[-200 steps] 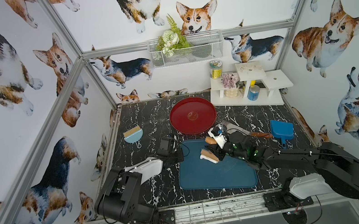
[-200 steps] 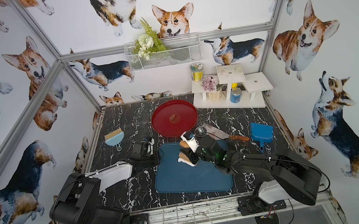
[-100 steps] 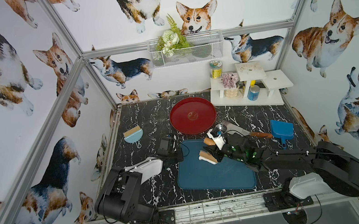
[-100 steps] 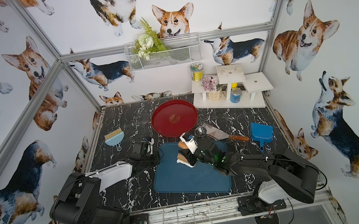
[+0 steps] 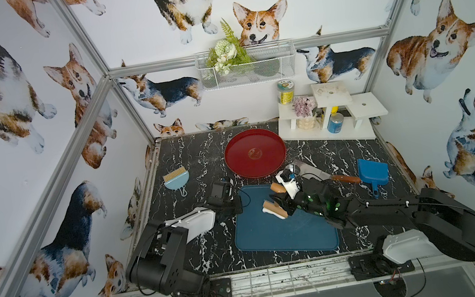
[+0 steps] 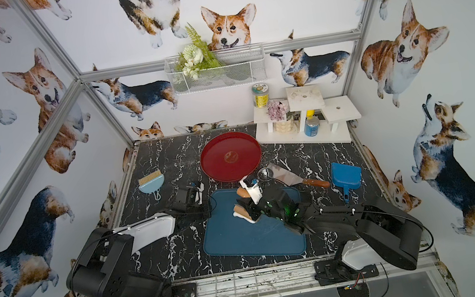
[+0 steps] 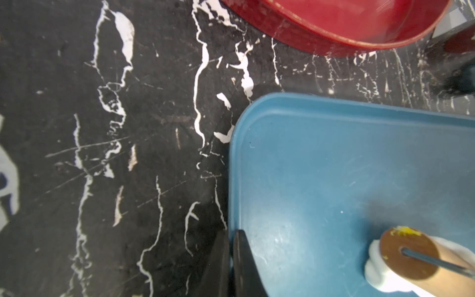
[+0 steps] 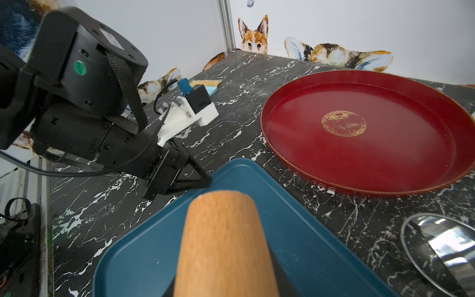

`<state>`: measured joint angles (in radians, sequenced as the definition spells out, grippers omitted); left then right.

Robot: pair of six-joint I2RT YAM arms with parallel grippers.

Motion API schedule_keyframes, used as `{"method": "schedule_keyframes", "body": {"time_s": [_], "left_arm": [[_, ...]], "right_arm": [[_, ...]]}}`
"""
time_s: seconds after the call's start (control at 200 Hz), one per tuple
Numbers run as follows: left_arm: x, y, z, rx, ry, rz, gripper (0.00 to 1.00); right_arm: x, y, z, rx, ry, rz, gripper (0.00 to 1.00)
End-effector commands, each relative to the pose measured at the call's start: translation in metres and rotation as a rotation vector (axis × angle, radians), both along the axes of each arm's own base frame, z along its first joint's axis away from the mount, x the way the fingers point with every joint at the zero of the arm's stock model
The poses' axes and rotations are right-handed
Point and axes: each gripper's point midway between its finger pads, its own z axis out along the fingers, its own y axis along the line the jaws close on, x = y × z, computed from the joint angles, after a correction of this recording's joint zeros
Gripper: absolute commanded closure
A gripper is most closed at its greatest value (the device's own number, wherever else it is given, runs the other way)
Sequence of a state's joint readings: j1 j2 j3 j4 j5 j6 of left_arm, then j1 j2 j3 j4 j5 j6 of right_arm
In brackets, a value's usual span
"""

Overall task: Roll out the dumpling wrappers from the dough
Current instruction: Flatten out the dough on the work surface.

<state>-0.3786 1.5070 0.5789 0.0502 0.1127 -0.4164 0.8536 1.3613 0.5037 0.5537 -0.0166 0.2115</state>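
Note:
My right gripper [image 5: 285, 201] is shut on the wooden handle [image 8: 223, 244] of a rolling pin. The pin's roller [image 5: 274, 209] lies across the dough [image 5: 266, 211] at the far middle of the blue tray [image 5: 274, 238]. In the left wrist view the dough [image 7: 374, 267] bulges white from under the roller's round end [image 7: 408, 253]. My left gripper [image 7: 231, 237] is shut on the tray's rim and sits low at its left edge [image 5: 239, 202]. No dumpling wrappers show in any view. The handle hides my right jaws in the right wrist view.
An empty red plate [image 5: 255, 153] stands just behind the tray. To its right lie a steel ring [image 5: 291, 169], a scraper with a wooden handle [image 5: 341, 178] and a blue dustpan [image 5: 372, 172]. A small brush [image 5: 175, 178] lies far left, a white shelf [image 5: 327, 124] at the back right.
The right gripper and the rolling pin have barely moved over the dough. The left arm has not moved.

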Motion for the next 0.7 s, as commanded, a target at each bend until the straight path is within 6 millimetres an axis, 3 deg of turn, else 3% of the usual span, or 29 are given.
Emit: {"method": "schedule_keyframes", "body": {"time_s": [0.0,0.29,0.475,0.696], "left_arm": [[0.01,0.007,0.0,0.036,-0.032,0.03,1.0],[0.009,0.008,0.001,0.035,-0.031,0.032,1.0],[0.009,0.009,0.001,0.037,-0.032,0.033,1.0],[0.008,0.008,0.001,0.03,-0.03,0.032,1.0]], "right_arm": [[-0.072,-0.045,-0.112,-0.295,0.492,0.026,1.0],[-0.074,-0.045,-0.119,-0.3,0.525,0.019,1.0],[-0.07,-0.045,-0.113,-0.287,0.506,0.004,1.0],[-0.05,-0.044,-0.083,-0.224,0.408,-0.064,1.0]]}}
